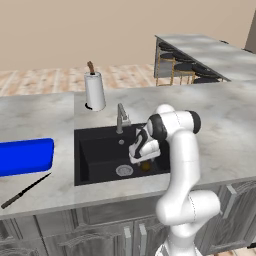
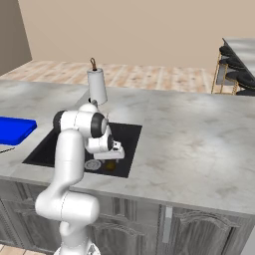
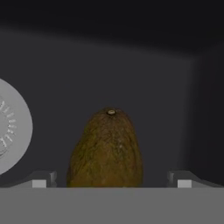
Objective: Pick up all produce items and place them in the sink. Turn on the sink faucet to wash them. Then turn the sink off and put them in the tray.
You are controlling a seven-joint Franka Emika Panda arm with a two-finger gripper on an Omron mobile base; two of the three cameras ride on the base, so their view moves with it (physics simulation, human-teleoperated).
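Sink (image 1: pixel 95 150) floor, produce (image 3: pixel 106 151) (between open tool (image 3: pixel 111 178))

The arm bends forward and down from its shoulder, wrist pointing downward. The gripper (image 3: pixel 111 181) hangs low with its jaws spread wide, holding nothing.

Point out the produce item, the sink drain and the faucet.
Produce item (image 3: pixel 106 151): hand view, middle of its brown skin.
Sink drain (image 1: pixel 124 170): left base view, centre of the silver disc.
Faucet (image 1: pixel 120 118): left base view, on the upright stem.
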